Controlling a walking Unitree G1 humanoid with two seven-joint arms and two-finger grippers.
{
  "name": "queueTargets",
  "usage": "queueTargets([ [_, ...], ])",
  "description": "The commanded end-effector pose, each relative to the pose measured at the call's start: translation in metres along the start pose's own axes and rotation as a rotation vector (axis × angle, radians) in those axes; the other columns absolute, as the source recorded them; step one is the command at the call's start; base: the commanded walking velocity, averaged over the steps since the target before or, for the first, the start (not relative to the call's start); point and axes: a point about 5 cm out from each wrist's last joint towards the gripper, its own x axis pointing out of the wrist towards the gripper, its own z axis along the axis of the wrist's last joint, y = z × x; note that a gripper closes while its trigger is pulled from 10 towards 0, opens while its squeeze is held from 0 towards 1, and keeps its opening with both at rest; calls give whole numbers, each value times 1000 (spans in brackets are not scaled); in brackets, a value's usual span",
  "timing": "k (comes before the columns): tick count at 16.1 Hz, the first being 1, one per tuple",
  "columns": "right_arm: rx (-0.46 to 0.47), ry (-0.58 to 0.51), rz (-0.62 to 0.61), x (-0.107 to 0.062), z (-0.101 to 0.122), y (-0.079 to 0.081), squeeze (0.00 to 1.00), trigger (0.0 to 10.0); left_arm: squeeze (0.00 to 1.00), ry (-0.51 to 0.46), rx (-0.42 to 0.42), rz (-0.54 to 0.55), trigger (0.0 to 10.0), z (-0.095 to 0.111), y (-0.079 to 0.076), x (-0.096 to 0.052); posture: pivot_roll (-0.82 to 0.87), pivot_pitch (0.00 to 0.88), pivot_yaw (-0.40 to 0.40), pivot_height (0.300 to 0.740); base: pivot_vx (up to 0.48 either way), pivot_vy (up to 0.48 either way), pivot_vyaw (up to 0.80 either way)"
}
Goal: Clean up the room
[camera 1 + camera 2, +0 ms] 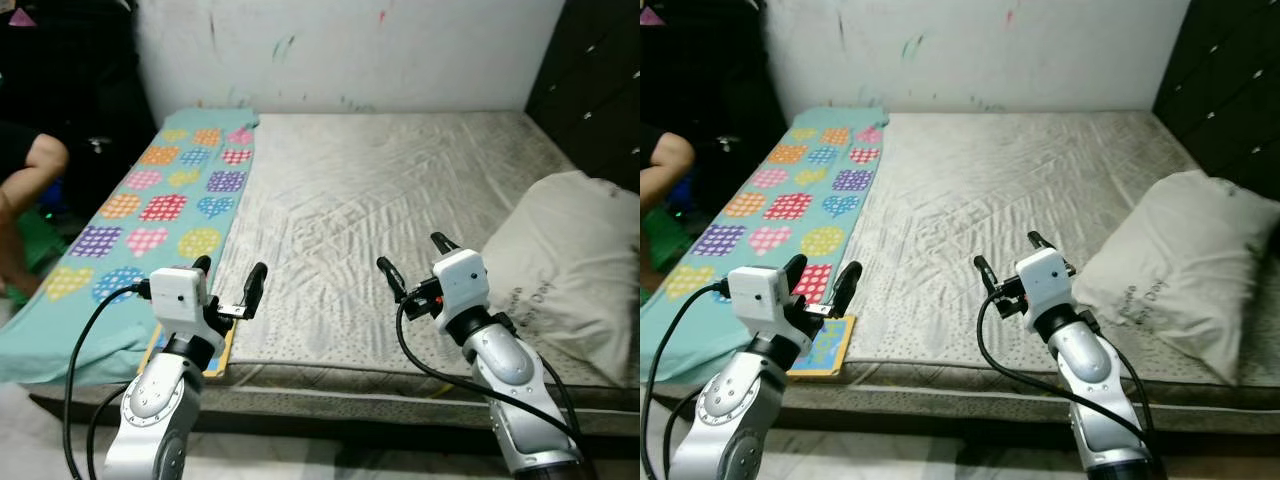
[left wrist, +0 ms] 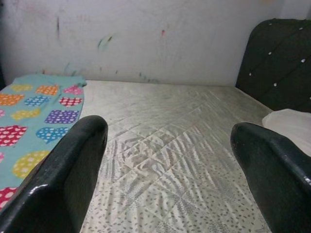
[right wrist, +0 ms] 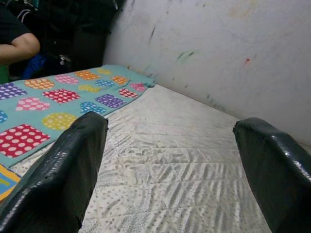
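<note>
A white wall [image 1: 400, 50] stands behind the bed, marked with faint scribbles — green, red and dark strokes. On the robot's right a dark tufted headboard [image 2: 277, 63] with small pale buttons rises beside the bed. On its left, against a dark background, part of a person shows — a bare leg [image 1: 35, 160] bent at the knee below black shorts. Something green [image 1: 30, 245] lies low near that person, too blurred to identify. Pale floor [image 1: 300, 462] shows below the bed's near edge.
</note>
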Motion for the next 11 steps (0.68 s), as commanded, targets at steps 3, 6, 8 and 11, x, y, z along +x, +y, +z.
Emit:
queueTargets([
  [3, -2, -13, 15, 4, 3, 2, 0, 10000, 0, -16, 8, -6, 10000, 3, 2, 0, -109, 0, 19, 740, 0, 0, 0],
  [6, -3, -15, 14, 4, 3, 2, 0, 10000, 0, -6, 9, 6, 10000, 2, 3, 1, -109, 0, 20, 740, 0, 0, 0],
  [8, -2, -15, 13, 4, 3, 2, 0, 10000, 0, -18, 12, -7, 10000, 3, 2, 1, -110, 0, 19, 740, 0, 0, 0],
  [11, 28, -33, 2, 3, 5, 1, 0, 0, 0, -9, 9, 2, 10000, 2, 3, 1, -109, 0, 17, 740, 0, 0, 0],
])
